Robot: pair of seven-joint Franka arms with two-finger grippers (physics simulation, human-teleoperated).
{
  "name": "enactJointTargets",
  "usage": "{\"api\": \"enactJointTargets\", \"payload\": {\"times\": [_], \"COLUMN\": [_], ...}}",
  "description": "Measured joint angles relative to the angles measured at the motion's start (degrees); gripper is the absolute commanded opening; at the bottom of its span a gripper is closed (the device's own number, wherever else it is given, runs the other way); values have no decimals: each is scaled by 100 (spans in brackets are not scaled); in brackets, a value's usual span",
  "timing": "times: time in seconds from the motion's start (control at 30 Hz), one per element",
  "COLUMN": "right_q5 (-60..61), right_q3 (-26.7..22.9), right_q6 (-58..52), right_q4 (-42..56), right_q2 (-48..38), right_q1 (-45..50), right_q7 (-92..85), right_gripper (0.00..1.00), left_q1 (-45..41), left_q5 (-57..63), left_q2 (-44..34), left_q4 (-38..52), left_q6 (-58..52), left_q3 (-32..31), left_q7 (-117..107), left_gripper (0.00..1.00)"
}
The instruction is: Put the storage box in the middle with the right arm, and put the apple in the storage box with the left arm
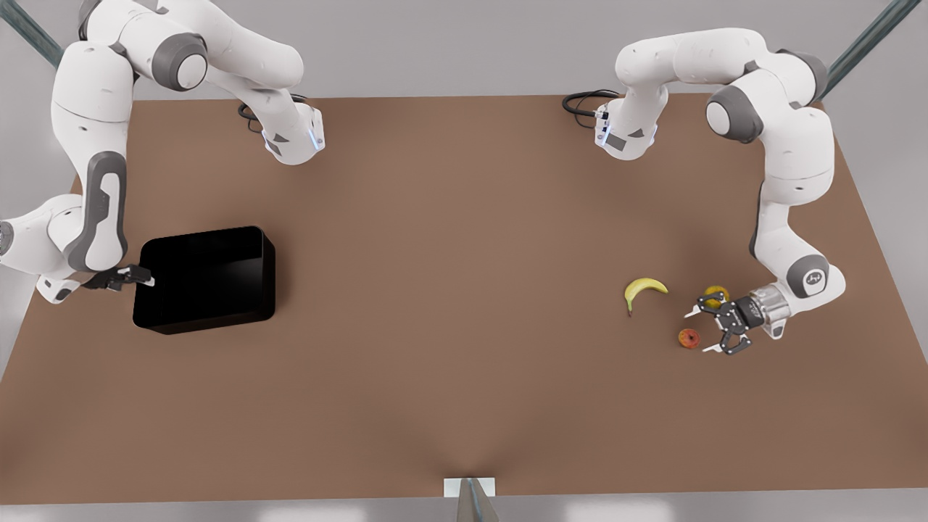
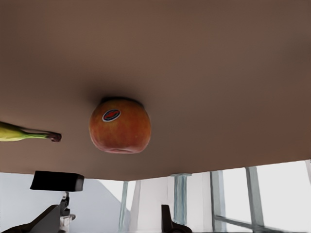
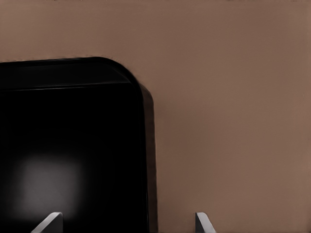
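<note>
The storage box (image 1: 206, 279) sits at the front view's left, the right gripper (image 1: 138, 277) open astride its outer wall. At lower right, the left gripper (image 1: 707, 330) gapes wide just beside the apple (image 1: 689, 338); bare table (image 1: 464, 290) lies between.

Storage box (image 1: 206, 279): glossy black, plastic-looking, a soft highlight reflected inside. Surface (image 1: 449, 290): matt, smooth brown. Apple (image 2: 120, 125): smooth, faintly shiny skin, a sticker borne.
</note>
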Motion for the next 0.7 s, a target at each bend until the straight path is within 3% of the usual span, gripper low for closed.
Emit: {"api": "enactJointTargets", "payload": {"times": [0.13, 0.27, 0.3, 0.37, 0.47, 0.6, 0.7], "right_q5": [11, 18, 18, 17, 16, 17, 26], "right_q3": [9, 22, 26, 26, 43, 52, 52], "right_q6": [65, 180, 100, 47, 160, 132, 44], "right_q4": [-19, -37, -33, -33, -24, -7, 24], "right_q2": [233, 370, 364, 364, 381, 478, 470], "right_q1": [26, 16, 26, 27, 9, -18, -27], "right_q7": [26, 26, 26, 17, 0, -75, -194], "right_gripper": [100, 100, 91, 56, 23, 21, 21], "left_q1": [0, 87, 104, 131, 149, 405, 422], "left_q5": [-80, 153, 242, 438, 702, 884, 949], "left_q2": [193, 490, 570, 668, 656, 1113, 1233], "left_q4": [162, 1179, 1309, 1582, 1662, 2298, 2163], "left_q6": [9, -595, -893, -1292, -1598, -1857, -1791], "left_q3": [-1, -45, -45, -45, -45, -261, -326], "left_q7": [-33, -547, -569, -565, -579, -767, -702], "left_gripper": [100, 100, 100, 100, 100, 100, 100]}}
